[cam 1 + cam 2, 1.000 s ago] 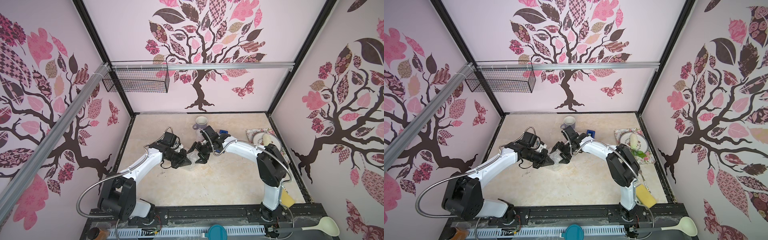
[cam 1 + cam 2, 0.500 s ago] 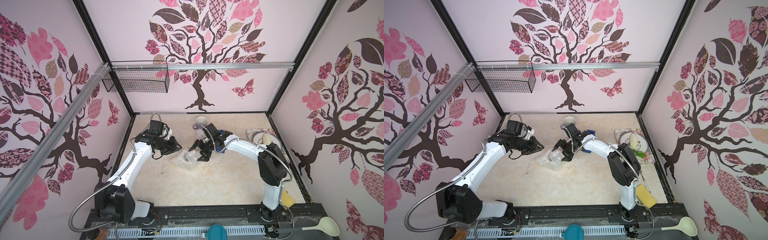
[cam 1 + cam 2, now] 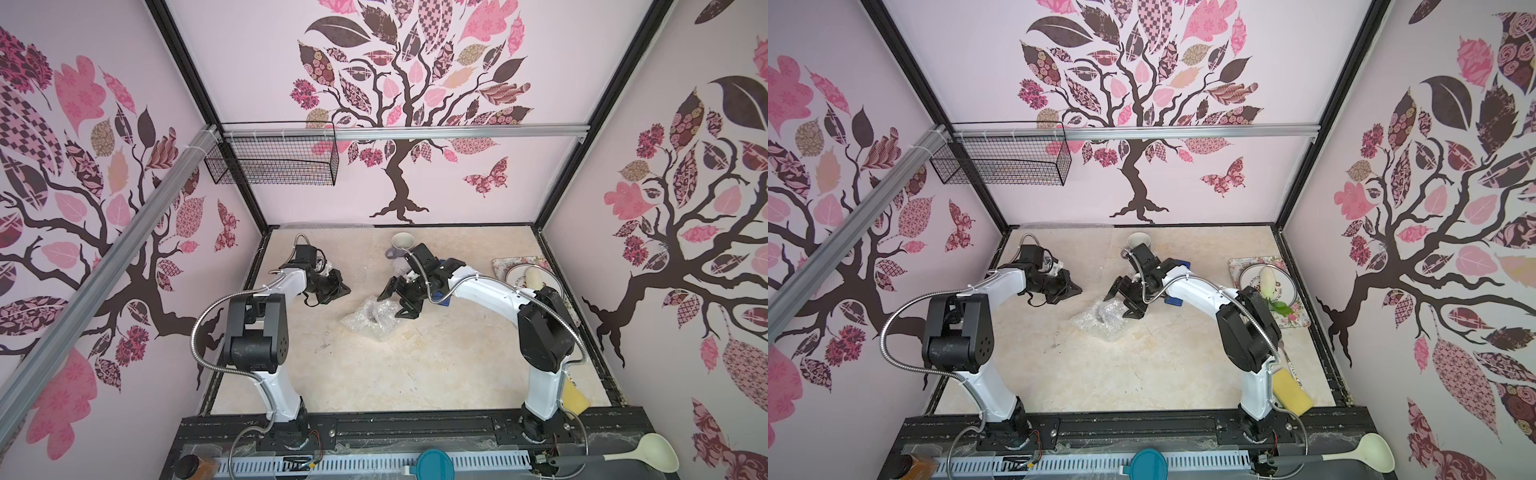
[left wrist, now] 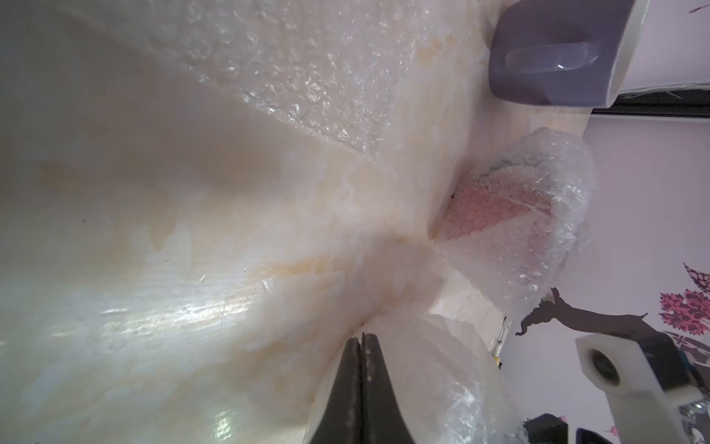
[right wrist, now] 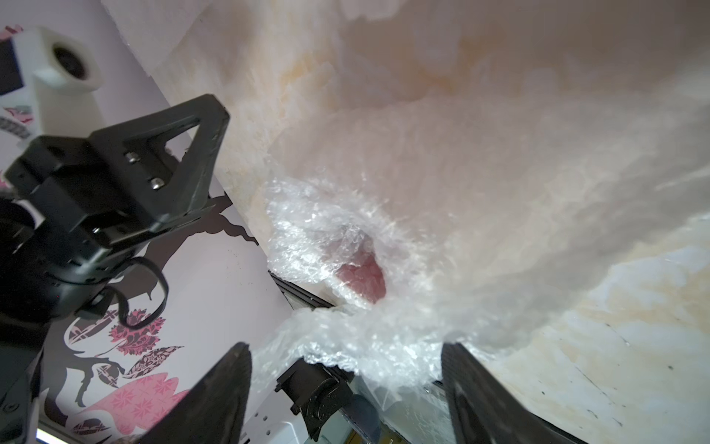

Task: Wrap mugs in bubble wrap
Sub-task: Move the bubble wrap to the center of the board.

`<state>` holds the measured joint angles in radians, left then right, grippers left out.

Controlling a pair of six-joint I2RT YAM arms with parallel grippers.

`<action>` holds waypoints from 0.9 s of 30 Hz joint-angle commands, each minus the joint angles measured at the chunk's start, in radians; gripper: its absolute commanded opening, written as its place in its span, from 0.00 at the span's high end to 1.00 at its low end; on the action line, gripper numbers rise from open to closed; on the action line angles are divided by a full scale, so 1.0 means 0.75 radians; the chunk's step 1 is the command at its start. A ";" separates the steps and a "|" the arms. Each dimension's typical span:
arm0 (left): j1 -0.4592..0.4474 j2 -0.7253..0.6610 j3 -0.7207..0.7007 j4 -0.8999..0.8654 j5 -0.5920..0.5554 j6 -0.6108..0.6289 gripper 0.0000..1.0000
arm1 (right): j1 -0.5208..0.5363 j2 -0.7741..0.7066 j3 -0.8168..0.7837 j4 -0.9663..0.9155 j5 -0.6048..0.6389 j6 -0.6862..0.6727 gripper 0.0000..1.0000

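1. A crumpled bundle of bubble wrap (image 3: 368, 319) is seen lying near the middle of the desk (image 3: 374, 374) in both top views, resting on the surface and not lifted
2. A pinkish-red wrapped mug (image 5: 361, 276) is made out through the plastic in the right wrist view, and the same tint is seen through the wrap in the left wrist view (image 4: 495, 207)
3. The right gripper (image 3: 395, 303) is placed just beside the bundle on its far right side; its jaws are held wide apart, and the bundle's crinkled edge is seen between them in the right wrist view (image 5: 345, 348)
4. No clamping on the wrap is shown; whether either right jaw touches the plastic cannot be told
5. The left gripper (image 3: 343, 289) is found to the left of the bundle and apart from it, pointed towards it; its jaws are pressed together with nothing between them, as shown in the left wrist view (image 4: 363, 340)
6. A flat sheet of bubble wrap (image 4: 307, 77) is seen spread on the desk in the left wrist view, apart from the closed jaws
7. A lavender mug (image 3: 401, 245) is stood unwrapped at the back of the desk, behind the right wrist and apart from both pairs of jaws
8. A blue object (image 3: 442, 300) is partly hidden under the right arm, and a plate (image 3: 517, 275) is set at the right edge, well apart from the bundle
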<state>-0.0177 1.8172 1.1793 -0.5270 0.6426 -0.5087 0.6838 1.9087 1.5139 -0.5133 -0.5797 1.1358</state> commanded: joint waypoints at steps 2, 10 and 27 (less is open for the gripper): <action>-0.057 -0.037 -0.125 0.132 0.081 -0.037 1.00 | -0.002 0.063 0.052 -0.035 0.006 -0.072 0.22; -0.146 -0.131 -0.275 0.159 0.122 -0.070 1.00 | -0.001 0.138 0.114 -0.009 -0.040 -0.107 0.25; -0.196 -0.402 -0.469 0.019 0.103 -0.150 1.00 | 0.035 0.288 0.283 -0.136 -0.058 -0.167 0.26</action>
<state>-0.2138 1.5532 0.8154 -0.4332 0.7631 -0.6510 0.7017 2.0933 1.7176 -0.5812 -0.6250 1.0222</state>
